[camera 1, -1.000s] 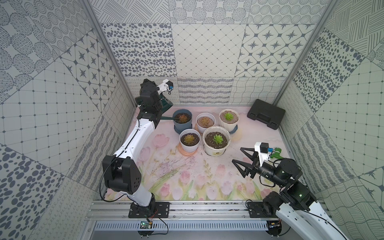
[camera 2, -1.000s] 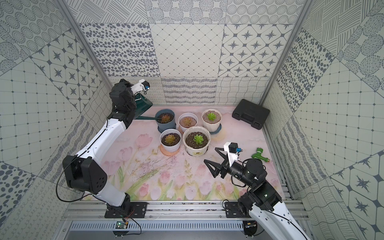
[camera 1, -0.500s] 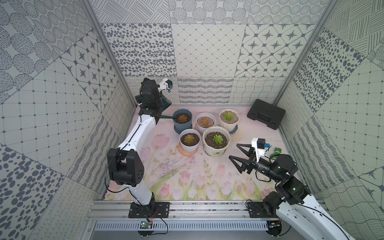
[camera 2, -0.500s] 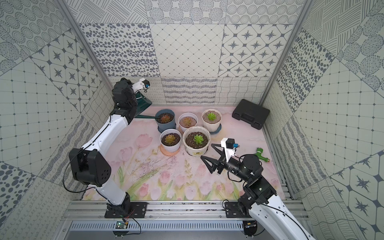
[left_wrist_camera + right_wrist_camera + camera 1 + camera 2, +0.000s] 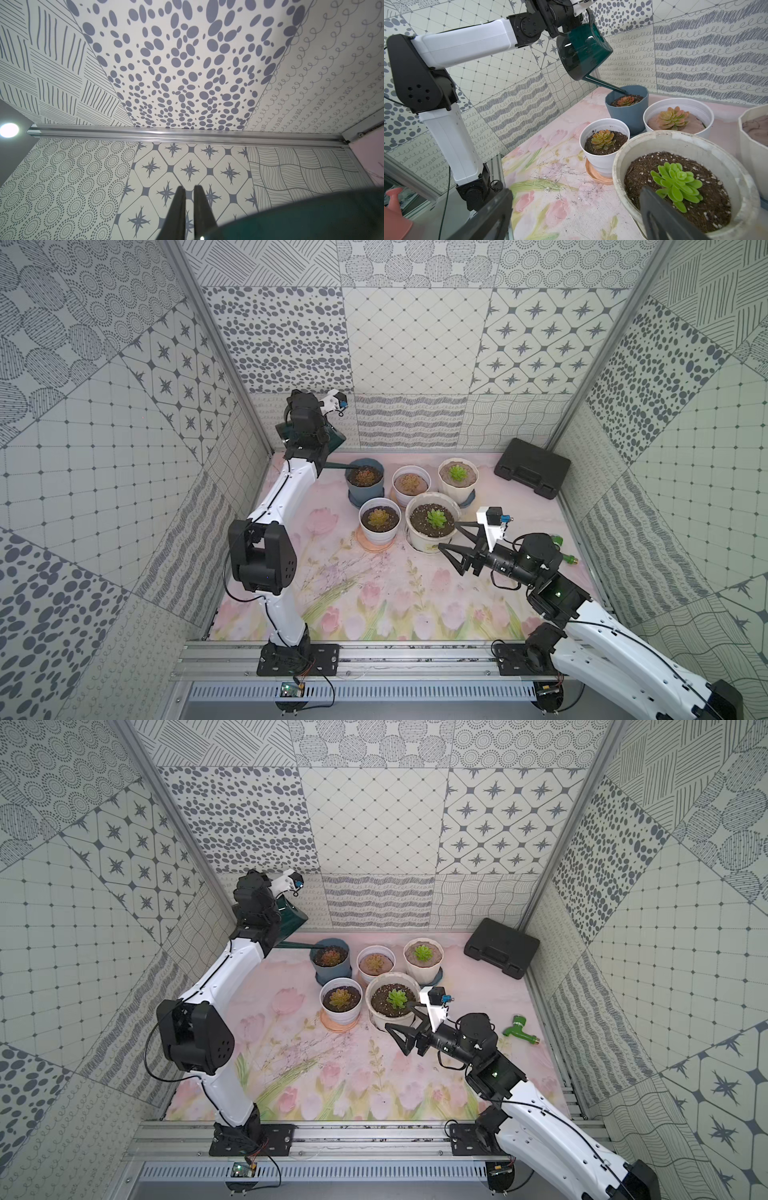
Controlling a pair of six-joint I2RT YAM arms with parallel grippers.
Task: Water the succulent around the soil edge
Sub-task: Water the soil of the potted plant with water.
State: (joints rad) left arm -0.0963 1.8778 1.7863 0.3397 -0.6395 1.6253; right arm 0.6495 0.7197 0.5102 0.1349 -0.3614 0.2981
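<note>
One watering can (image 5: 583, 52) clamped in left pincer (image 5: 189, 187) — spout over blue pot (image 5: 625, 116) — right pincer (image 5: 448, 535) agape

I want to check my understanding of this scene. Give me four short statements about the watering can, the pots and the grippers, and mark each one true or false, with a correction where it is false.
1. The watering can is tilted, its spout over the blue pot. True.
2. The right gripper holds the watering can. False: the left gripper holds it; the right gripper is open and empty.
3. The succulent in the blue pot is bright green. False: it is reddish.
4. The black case is closed. True.
</note>
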